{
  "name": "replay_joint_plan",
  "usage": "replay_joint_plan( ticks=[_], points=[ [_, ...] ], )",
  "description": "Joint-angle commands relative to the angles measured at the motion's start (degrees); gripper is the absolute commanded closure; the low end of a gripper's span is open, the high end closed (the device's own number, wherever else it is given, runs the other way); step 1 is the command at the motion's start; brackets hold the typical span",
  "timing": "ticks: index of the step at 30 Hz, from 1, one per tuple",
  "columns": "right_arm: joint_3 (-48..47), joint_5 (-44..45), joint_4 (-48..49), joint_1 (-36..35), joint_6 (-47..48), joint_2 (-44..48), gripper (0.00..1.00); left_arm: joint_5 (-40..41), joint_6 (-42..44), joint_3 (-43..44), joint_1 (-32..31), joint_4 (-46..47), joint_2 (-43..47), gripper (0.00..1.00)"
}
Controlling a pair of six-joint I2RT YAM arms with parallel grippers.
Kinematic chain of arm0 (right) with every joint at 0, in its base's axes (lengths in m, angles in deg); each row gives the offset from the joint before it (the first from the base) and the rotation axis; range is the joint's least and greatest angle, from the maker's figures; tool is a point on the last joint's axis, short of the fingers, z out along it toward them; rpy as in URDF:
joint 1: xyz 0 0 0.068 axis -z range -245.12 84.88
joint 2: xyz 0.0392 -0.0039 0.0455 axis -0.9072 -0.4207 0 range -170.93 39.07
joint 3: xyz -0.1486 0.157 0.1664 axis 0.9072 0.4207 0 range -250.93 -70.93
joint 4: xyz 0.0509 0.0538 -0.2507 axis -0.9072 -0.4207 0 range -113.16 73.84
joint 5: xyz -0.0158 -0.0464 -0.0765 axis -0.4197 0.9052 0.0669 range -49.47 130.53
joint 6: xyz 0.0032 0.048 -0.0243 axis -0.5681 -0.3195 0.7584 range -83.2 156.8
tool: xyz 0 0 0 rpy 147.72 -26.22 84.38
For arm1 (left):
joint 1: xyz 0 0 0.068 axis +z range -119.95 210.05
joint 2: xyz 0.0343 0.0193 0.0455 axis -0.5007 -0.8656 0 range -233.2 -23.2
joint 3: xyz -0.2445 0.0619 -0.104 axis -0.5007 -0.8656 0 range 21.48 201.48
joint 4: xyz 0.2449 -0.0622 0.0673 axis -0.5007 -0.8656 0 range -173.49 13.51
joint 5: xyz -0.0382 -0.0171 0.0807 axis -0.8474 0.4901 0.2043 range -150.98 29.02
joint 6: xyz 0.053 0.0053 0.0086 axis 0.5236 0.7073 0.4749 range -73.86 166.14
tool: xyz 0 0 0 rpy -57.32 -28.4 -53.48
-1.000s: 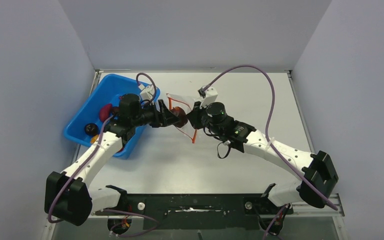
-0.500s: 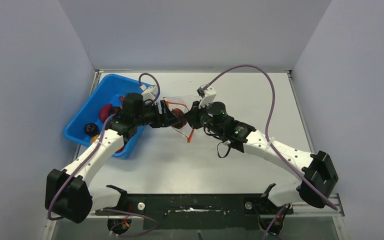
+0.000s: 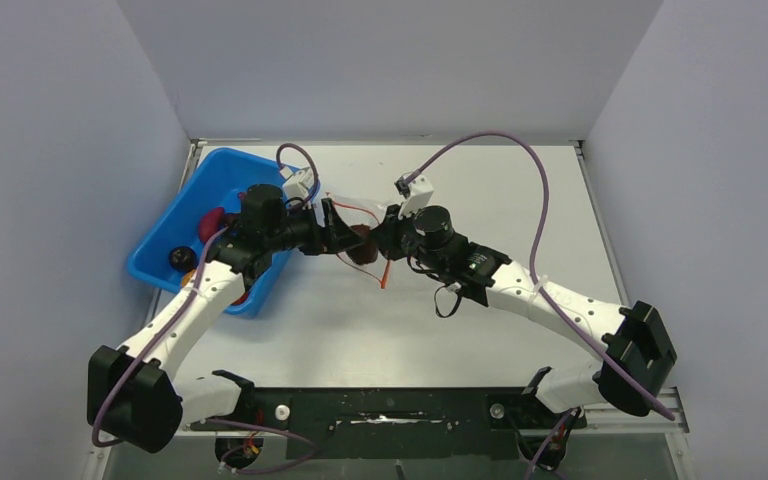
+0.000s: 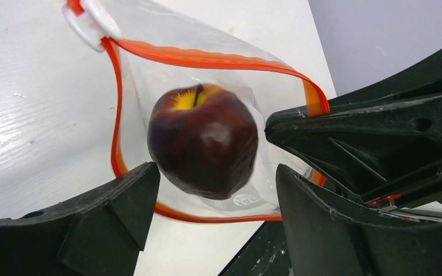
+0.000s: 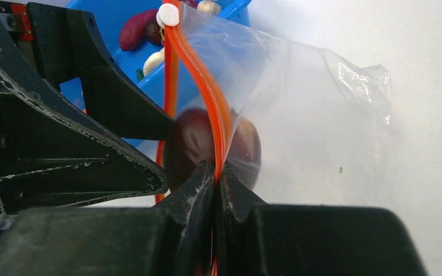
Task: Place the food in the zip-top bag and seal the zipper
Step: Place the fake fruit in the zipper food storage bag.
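- At the middle of the white table [image 3: 520, 190], just right of the blue bin [image 3: 175, 235], your two arms meet over a clear bag [image 5: 322, 115].
- Your right gripper [image 5: 214, 172] is closed tight on the bag's mouth edge, pinching the red strip [image 4: 207, 57] between its fingertips and holding that edge up.
- The strip's two sides stand apart in a loop, so the mouth is unsealed and faces left. A white slider [image 4: 89, 23] sits at the strip's far end.
- Your left gripper [image 4: 214, 172] points into the mouth with its fingers spread wider than the fruit, and it grips nothing.
- A dark red apple [image 4: 202, 146] with a yellow patch by its stem sits just past those fingertips, inside the bag's mouth.
- More food lies in the bin, including a reddish-purple piece [image 5: 138, 29] and a white piece [image 5: 155, 57].
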State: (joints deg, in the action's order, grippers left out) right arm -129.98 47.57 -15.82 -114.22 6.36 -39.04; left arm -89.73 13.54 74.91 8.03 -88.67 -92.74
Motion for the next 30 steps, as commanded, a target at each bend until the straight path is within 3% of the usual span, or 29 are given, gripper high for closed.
replay_joint_plan(
  ticks=[1,13,19,25,30],
  points=[
    [0.07,1.3,3.32,0.16,-0.37,2.96,1.0,-2.03,0.04,3.08,-0.15,2.6,2.15,0.26],
    [0.6,4.08,1.86,0.66,-1.82,4.53,1.0,8.52,2.08,4.15,-0.13,-2.93,6.08,0.34],
    [0.81,6.76,0.32,1.23,-1.76,5.08,1.0,8.12,2.19,3.19,-0.13,-1.62,7.88,0.35],
    [2.11,9.07,-1.68,2.11,-0.86,7.12,1.0,13.72,4.93,3.57,-0.04,-4.0,8.79,0.33],
    [4.42,8.85,-0.5,3.08,-0.34,8.58,1.0,22.7,7.89,6.37,0.29,-7.24,8.24,0.26]
  ],
)
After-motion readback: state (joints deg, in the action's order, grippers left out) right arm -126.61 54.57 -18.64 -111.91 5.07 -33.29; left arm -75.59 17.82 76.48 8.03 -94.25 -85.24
